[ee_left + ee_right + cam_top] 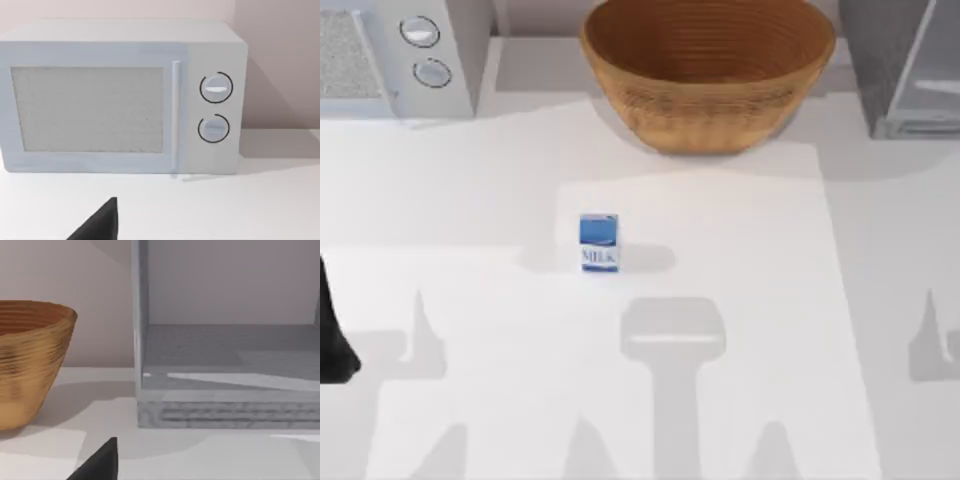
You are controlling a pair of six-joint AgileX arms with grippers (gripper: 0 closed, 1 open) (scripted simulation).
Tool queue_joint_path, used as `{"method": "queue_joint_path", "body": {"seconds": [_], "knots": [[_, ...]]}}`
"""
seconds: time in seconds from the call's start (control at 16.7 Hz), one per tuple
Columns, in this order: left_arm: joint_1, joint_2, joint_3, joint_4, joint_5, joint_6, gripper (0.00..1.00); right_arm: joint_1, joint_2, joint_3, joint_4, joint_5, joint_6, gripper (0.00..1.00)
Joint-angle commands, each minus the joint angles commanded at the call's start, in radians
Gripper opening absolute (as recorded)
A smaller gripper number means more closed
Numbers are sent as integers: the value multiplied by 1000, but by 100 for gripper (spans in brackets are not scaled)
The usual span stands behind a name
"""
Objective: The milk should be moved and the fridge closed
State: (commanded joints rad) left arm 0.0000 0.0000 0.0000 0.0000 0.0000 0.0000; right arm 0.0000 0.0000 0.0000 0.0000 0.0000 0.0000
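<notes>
The milk (598,242) stands upright mid-counter (470,190), well short of the open fridge (905,70) at far right, awaiting pickup; the claws' spread cannot be told, with the left arm (335,335) parked at the left edge.

One word to read from my cameras

The small blue and white milk carton (599,242), standing upright near the middle of the white table (470,200), carries the printed word "MILK" in blue letters on its lower white band, under a blue panel whose markings I cannot make out. The white box-shaped appliance (120,97) at the table's far left corner has two round knobs (216,88), and I can read no numbers or labels around them.
</notes>
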Motion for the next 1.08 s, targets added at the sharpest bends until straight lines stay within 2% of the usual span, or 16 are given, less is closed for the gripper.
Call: {"method": "queue_joint_path", "body": {"seconds": [0.18,0.36,0.9,1.08], "knots": [[0,0,0,0,0,0,100,14,13,2,13,13,0,100],[0,0,0,0,0,0,100,113,105,9,106,112,0,100],[0,0,0,0,0,0,100,716,585,21,562,710,9,100],[0,0,0,0,0,0,100,858,706,23,672,857,15,100]]}}
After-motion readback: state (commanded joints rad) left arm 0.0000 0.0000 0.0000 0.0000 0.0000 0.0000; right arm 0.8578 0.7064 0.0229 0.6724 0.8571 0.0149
